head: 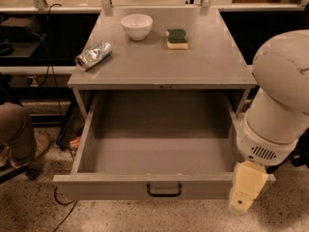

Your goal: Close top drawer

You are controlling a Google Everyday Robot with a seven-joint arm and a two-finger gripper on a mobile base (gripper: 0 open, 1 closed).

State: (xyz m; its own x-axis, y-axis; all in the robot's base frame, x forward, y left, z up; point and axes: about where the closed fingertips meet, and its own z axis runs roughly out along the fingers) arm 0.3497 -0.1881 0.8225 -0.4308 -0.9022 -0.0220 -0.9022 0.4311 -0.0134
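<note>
Top drawer point(106, 191): open; rigid metal, probably slides easily.
Contact: push the flat front near handle point(164, 191).
Gripper point(245, 193): at the front's right corner; grip cannot be told.

The top drawer point(120, 190) stood far out from under the table point(212, 66), and its front panel and black handle point(164, 191) faced bare speckled floor point(125, 216), so the left and middle of the panel could be reached from the front. At the panel's right end the gripper point(241, 204) hung low just in front of the corner, and the bulky white arm point(280, 105) above it filled the room beside the drawer's right wall. On the left a person's leg point(17, 134) stood near the drawer's side, well apart from the handle.
</note>
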